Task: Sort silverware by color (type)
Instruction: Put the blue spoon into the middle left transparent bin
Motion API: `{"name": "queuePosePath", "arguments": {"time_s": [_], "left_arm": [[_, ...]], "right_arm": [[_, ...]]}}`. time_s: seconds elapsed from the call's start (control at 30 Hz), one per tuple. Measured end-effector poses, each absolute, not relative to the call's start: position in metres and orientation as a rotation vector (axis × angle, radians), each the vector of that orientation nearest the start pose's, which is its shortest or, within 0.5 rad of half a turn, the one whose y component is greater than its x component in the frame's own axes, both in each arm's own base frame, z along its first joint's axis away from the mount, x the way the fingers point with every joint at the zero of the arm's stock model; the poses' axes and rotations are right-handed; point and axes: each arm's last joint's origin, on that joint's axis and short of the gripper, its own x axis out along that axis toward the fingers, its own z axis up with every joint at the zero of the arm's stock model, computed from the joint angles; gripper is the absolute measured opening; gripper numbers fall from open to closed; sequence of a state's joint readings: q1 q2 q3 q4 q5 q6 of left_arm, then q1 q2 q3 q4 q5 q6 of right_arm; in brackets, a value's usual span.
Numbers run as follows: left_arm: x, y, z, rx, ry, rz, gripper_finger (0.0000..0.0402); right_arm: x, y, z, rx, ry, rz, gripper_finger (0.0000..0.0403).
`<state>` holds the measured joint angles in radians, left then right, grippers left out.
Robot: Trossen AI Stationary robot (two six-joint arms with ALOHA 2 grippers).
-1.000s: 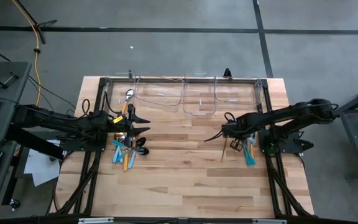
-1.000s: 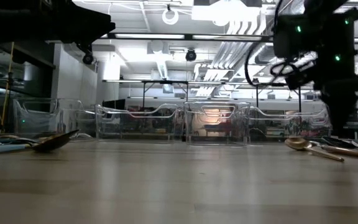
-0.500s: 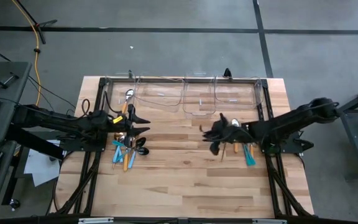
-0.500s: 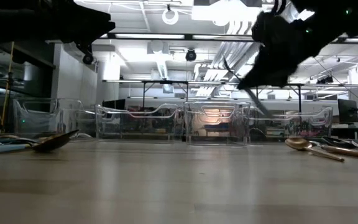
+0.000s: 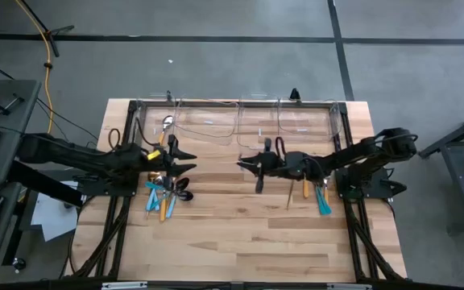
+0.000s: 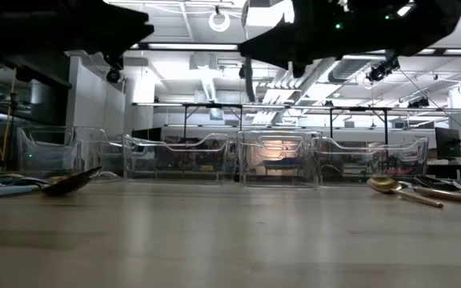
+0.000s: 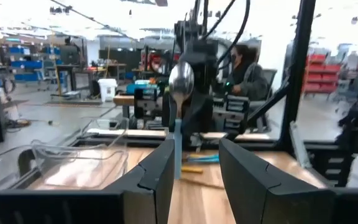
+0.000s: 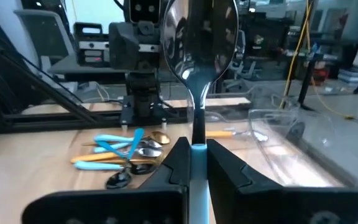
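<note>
My right gripper (image 5: 252, 164) hangs over the middle of the table and points level toward the table's left. It is shut on a spoon (image 8: 197, 37) with a silver bowl and a light-blue handle, also seen in the left wrist view (image 7: 180, 81). My left gripper (image 5: 185, 159) stands open above the table's left side, facing the spoon, with nothing between its fingers. More silverware lies flat on the wood: a pile with blue and orange handles (image 5: 163, 195) under the left gripper, and a smaller pile of gold, orange and blue pieces (image 5: 312, 192) at the right. My right gripper pinches the spoon's light-blue handle (image 8: 197, 155) between its two fingers, below the silver neck. The fingers come level from the table's right and lie across the handle. The spoon stands upright with its bowl up, lifted clear of the table, and its handle end reaches below the fingers.
A row of clear plastic bins (image 5: 256, 125) stands along the far edge; the leftmost bin holds a spoon (image 5: 167, 123). Black frame rails (image 5: 349, 217) run along both sides of the table. Bare wood lies between the piles and toward the near edge. A person (image 7: 244, 68) sits beyond the table.
My right gripper has risen from over the right pile and moved toward the table's left. It has tipped from pointing down to pointing level. The spoon has come up with it and now stands upright, bowl up.
</note>
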<state>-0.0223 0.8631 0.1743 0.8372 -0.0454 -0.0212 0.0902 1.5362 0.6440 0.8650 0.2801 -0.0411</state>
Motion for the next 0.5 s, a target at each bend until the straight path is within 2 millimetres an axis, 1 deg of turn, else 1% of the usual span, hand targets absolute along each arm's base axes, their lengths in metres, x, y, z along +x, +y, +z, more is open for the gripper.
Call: {"name": "queuePosePath", "arguments": {"time_s": [0.17, 0.3, 0.5], "left_arm": [[0.193, -0.002, 0.206, -0.010, -0.073, 0.059, 0.0117], [0.209, -0.002, 0.207, -0.006, -0.033, 0.066, 0.0117], [0.221, -0.003, 0.209, 0.007, -0.018, 0.066, 0.0117]], "right_arm": [[0.311, 0.014, 0.208, -0.076, 0.050, -0.203, 0.0015], [0.311, 0.014, 0.210, -0.073, 0.033, -0.207, 0.0014], [0.311, 0.015, 0.211, -0.063, 0.020, -0.178, 0.0014]]}}
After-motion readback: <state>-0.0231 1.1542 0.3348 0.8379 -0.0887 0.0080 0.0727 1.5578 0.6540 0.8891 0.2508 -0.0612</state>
